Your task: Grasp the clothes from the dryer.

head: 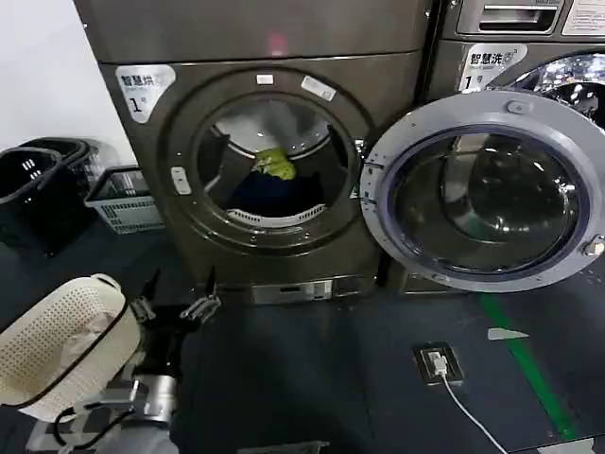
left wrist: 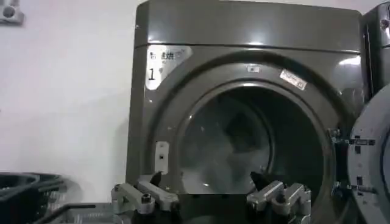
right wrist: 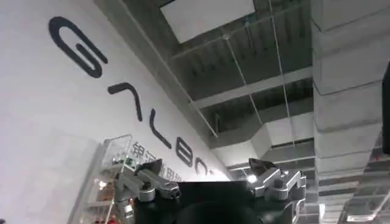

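Ahead and above my left gripper (head: 180,288), whose jaws gape empty by the dryer (head: 274,170), the clothes (head: 274,180) lie inside the drum; my right gripper (right wrist: 210,173), also wide, points ceilingward.

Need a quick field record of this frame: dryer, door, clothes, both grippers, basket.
dryer: front-loader labelled "1", porthole exposed
door: swung fully open to the robot's right
clothes: in the drum, yellow-green piece on top of dark navy piece
left gripper: open, empty, low in front of the dryer, pointed at the porthole
right gripper: open, empty, aimed at the ceiling
basket: white perforated, beside the left arm
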Tool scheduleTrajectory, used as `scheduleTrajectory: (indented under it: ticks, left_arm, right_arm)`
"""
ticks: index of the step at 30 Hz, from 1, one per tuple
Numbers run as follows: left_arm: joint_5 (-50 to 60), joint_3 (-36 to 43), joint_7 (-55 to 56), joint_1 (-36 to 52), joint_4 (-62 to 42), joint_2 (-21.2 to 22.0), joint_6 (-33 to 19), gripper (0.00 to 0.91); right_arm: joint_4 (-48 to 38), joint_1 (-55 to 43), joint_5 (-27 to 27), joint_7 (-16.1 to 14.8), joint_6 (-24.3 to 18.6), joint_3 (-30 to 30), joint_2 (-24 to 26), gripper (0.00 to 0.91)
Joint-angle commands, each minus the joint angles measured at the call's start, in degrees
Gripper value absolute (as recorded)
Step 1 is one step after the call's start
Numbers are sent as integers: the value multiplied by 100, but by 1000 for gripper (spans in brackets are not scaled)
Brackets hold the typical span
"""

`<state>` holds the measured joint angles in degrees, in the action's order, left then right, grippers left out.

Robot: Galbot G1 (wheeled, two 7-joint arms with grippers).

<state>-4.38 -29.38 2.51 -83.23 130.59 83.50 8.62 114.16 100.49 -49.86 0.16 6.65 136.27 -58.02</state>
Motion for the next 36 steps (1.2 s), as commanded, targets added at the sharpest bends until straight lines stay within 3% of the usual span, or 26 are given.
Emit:
scheduleTrajectory:
  ticks: [1, 21, 36]
  left_arm:
    - [-5, -2, -8, 0, 1, 0, 19, 907]
    - [24, 18, -33, 39, -18, 61, 13, 907]
    - [143, 24, -65, 85, -101, 78, -173, 907]
  right_arm:
    - [3, 1, -1, -6, -3, 4, 1, 907]
    - [14, -14, -28, -18, -97, -44, -9, 907]
    - [24, -42, -169, -197, -255, -18, 5, 907]
